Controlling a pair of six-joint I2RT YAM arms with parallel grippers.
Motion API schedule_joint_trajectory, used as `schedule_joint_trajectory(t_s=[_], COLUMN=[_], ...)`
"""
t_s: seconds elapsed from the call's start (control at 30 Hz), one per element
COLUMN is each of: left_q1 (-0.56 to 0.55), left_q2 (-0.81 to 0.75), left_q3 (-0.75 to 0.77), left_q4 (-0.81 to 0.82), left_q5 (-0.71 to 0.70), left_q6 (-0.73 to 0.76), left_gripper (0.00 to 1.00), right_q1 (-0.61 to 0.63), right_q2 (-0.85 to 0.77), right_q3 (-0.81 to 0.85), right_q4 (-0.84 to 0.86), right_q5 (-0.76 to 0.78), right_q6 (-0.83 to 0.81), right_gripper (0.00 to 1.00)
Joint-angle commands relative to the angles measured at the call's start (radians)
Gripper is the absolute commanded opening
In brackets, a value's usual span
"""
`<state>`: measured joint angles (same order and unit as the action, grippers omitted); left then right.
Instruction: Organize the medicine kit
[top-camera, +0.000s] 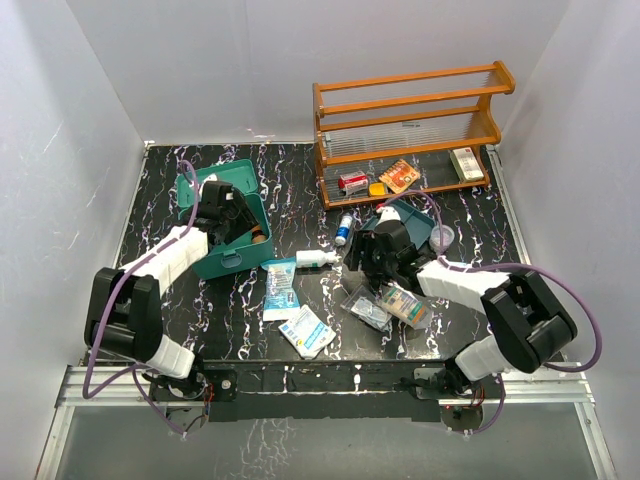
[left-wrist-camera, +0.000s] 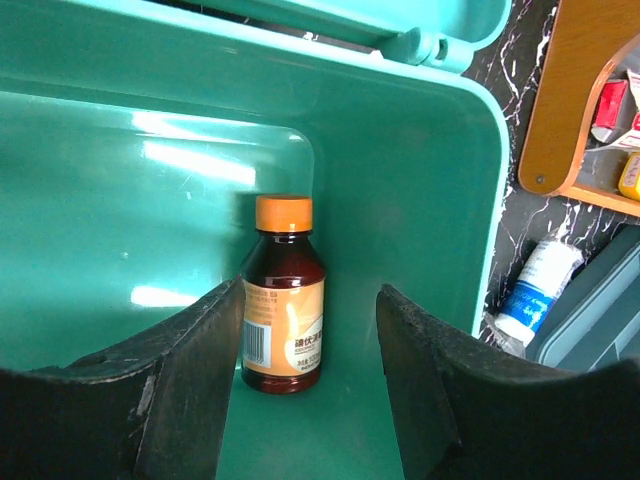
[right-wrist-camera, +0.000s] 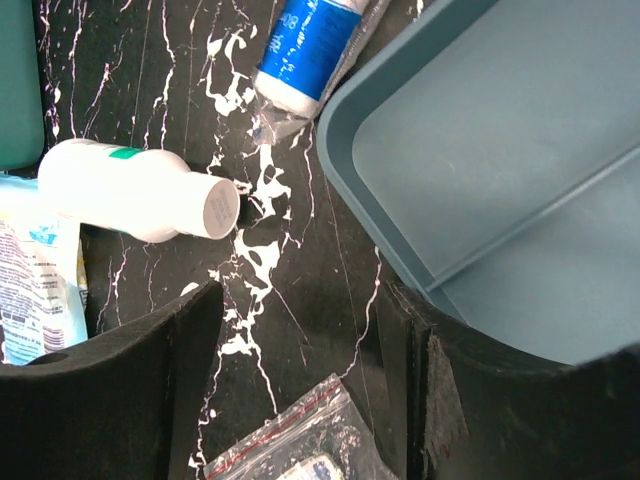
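Right gripper (right-wrist-camera: 300, 340), jaws apart and empty; white bottle (right-wrist-camera: 135, 205) lies at ten o'clock, axis nine-to-three. Left gripper (left-wrist-camera: 300, 390), likewise parted and empty, in kit (left-wrist-camera: 420, 150).

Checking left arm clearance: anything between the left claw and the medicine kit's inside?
Nothing visible blocks it. The medicine kit is open, with the left claw open right over its inside. Only a brown bottle lies on its side in there.

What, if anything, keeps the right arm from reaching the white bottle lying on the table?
Probably nothing, so yes. The white bottle lies on bare table close beside the right gripper, whose jaws stand open and empty. The blue tray is on the other side, out of the way.
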<state>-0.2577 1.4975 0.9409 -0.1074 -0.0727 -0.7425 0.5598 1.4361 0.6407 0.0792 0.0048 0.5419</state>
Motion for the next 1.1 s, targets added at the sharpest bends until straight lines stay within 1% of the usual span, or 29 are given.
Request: schedule_joint_trajectory(t_s=[0.0,0.17,0.27,0.47,0.6,0.7,0.83,1.07], left_q1=[-0.006,-0.006,-0.006,-0.005,-0.006,-0.012,-0.028,-0.067], left_q2=[-0.002,0.069,0.11,0.133,0.161,0.166,0.179,0.117], left_q3=[0.033,0.053,0.079,0.069,0.073,0.06,0.045,0.016], left_q4=[-0.019,0.008,0.02,0.025,0.009,0.019,-0.01,-0.055], left_q5=[-0.012,0.008,0.003,-0.015,-0.014,-0.006,0.002,0.013], left_q6=[0.027,0.005,0.009,0.016,0.032,0.051,0.056,0.042], left_gripper=[0.54,0.55,0.55,0.46,0.35,0.33,0.26,0.21], right_q1=[-0.003,-0.004,-0.003,0.001,0.012,0.024,0.035,0.054], right_q2=[0.023,0.046,0.058,0.071,0.065,0.057,0.051,0.036], right_q3=[0.046,0.097,0.127,0.158,0.176,0.178,0.183,0.19], right_q4=[0.125,0.125,0.133,0.149,0.146,0.144,0.124,0.071], right_q5=[0.036,0.027,-0.011,-0.07,-0.081,-0.081,-0.073,-0.064], right_q6=[-0.116,-0.186,-0.211,-0.252,-0.268,-0.278,-0.281,-0.313], right_gripper=[0.61,0.61,0.62,0.63,0.63,0.63,0.63,0.62])
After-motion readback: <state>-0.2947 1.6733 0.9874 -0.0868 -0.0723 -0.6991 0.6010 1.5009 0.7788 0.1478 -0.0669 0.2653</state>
